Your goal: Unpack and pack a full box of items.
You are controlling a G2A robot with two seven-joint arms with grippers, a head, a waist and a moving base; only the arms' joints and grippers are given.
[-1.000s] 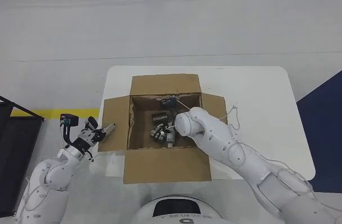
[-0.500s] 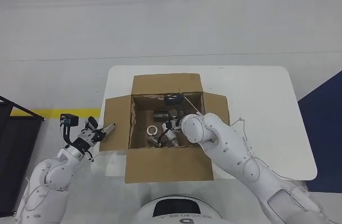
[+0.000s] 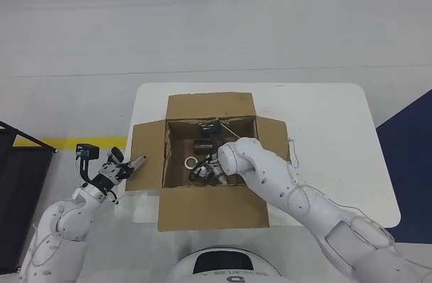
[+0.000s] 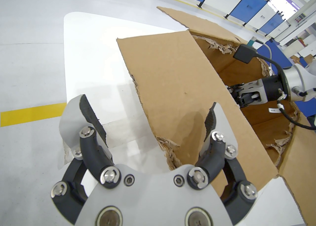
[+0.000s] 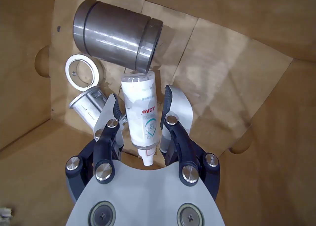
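Note:
An open cardboard box stands on the white table. My right gripper is down inside the box, open, with its fingers on either side of a white spray bottle lying on the box floor. Small gaps show between fingers and bottle. Beside it lie a large steel cylinder, a white ring and a small flanged metal part. In the top view the right gripper is near the ring. My left gripper is open and empty, just outside the box's left flap.
The box's four flaps are folded outward, and the left one lies close to my left gripper. Bare table extends to the right of the box. A dark rack stands off the table at the far left.
My right arm shifted right inside the box and then back left, ending over the bottle; the white ring came into sight. The left arm has stayed still.

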